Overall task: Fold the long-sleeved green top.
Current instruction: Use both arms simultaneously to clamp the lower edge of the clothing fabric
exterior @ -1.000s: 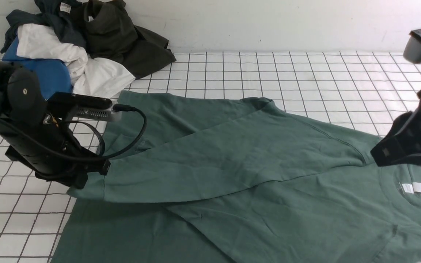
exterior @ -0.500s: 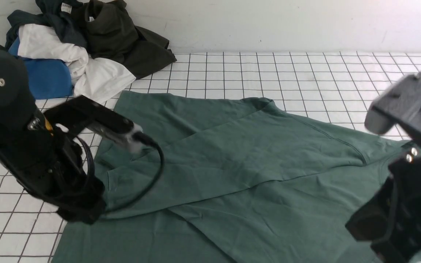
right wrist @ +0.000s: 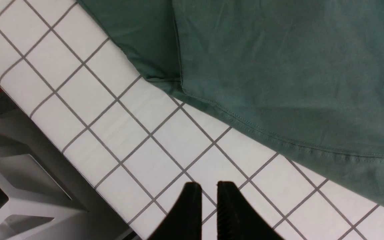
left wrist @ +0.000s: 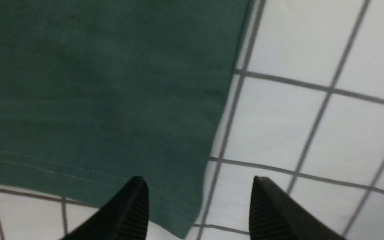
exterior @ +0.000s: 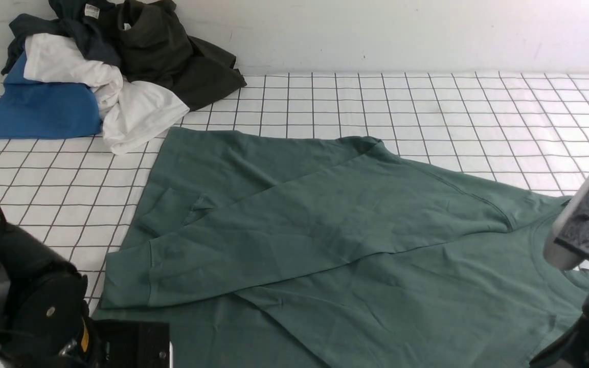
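One clothes pile point(exterior: 69, 66) — front view only — beyond the green long-sleeved top point(exterior: 325, 230)

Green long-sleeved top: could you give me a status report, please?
Left hand open, empty, at hem corner. Right hand shut, empty, over tiles. Top flat, one sleeve folded across. Clothes pile beside far corner.

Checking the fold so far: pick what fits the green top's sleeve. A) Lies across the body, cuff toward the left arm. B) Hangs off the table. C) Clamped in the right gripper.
A: the sleeve lies flat diagonally over the green long-sleeved top, with its cuff at the left edge.
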Action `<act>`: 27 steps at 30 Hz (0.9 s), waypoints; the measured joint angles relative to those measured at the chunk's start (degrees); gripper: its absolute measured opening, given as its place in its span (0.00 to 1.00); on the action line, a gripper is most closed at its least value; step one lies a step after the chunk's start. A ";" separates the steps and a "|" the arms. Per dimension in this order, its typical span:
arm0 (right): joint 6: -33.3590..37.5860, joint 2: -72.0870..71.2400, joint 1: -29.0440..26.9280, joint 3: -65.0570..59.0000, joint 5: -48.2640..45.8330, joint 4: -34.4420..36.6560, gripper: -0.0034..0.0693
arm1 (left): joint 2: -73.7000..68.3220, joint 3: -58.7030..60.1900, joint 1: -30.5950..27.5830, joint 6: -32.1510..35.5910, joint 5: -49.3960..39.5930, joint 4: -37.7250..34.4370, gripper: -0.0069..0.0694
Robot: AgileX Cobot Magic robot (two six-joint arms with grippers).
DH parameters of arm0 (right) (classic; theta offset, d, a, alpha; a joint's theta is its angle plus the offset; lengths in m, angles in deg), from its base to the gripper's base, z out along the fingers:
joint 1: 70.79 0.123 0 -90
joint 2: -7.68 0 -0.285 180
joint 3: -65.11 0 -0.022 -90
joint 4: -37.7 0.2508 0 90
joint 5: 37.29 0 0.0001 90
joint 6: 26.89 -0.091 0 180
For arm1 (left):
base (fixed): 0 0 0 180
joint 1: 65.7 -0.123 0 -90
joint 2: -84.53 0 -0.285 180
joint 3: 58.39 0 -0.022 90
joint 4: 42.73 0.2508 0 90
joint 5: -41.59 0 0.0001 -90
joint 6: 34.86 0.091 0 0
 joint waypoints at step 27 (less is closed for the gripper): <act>5.35 0.00 0.00 0.00 0.00 -0.67 0.15 | -8.05 0.81 0.07 -7.41 4.79 3.76 0.10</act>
